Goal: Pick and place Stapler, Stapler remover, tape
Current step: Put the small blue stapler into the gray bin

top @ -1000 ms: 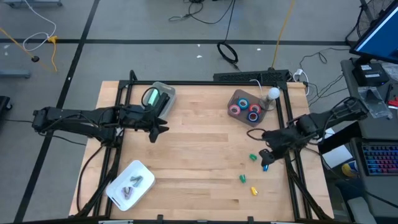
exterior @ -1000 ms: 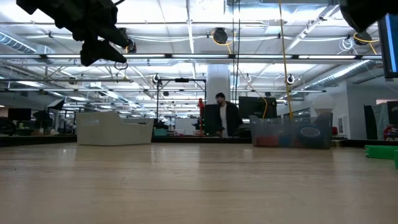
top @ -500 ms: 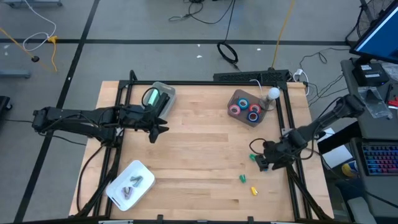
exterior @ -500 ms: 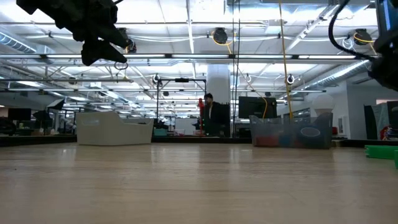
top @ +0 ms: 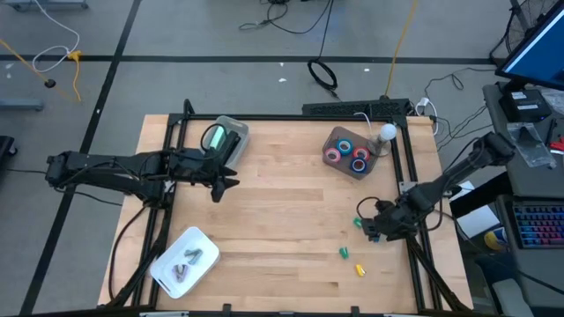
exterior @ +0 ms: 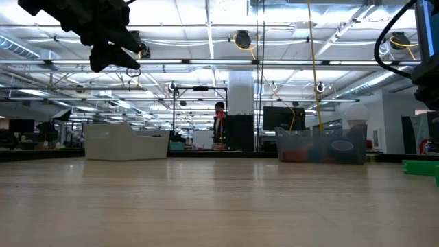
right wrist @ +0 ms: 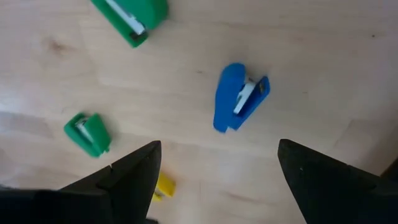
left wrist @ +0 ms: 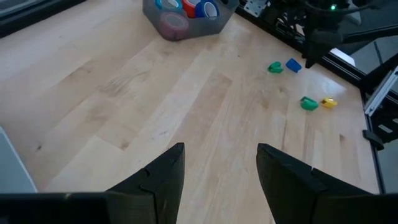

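Pale wooden table (top: 282, 194) carries everything. The left gripper (top: 231, 183) hovers over its left half beside a clear bin (top: 231, 134) holding a green stapler (top: 214, 138), fingers spread with nothing between them. The right gripper (right wrist: 214, 180) hangs spread wide just above a blue stapler (right wrist: 235, 98) near the right edge, not touching it. The tape (top: 349, 151) rolls, red and blue, sit in a grey bin (top: 333, 139) at the far right. A white tray (top: 201, 239) lies at the near left.
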You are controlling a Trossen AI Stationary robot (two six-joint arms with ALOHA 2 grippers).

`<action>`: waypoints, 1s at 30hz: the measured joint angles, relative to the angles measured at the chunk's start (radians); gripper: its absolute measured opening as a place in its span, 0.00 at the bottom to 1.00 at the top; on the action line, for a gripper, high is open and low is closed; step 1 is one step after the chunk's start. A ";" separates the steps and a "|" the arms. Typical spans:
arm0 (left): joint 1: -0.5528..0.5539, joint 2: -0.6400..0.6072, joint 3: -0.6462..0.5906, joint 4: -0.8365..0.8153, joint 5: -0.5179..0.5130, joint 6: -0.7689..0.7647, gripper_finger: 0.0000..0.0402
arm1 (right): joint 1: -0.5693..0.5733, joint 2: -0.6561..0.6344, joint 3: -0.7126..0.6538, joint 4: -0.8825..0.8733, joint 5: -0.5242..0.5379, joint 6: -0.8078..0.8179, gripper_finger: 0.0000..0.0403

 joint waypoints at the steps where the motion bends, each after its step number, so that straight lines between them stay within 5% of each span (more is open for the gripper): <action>1: 0.000 0.000 0.000 0.000 -0.005 0.000 0.50 | 0.001 0.011 0.000 0.001 0.000 0.000 0.78; 23: 0.000 0.000 0.000 0.000 -0.047 -0.004 0.50 | 0.001 0.220 0.003 0.050 -0.002 0.008 0.77; 30: 0.000 0.000 0.000 0.000 -0.047 -0.004 0.50 | 0.001 0.220 0.002 0.040 0.008 0.018 0.64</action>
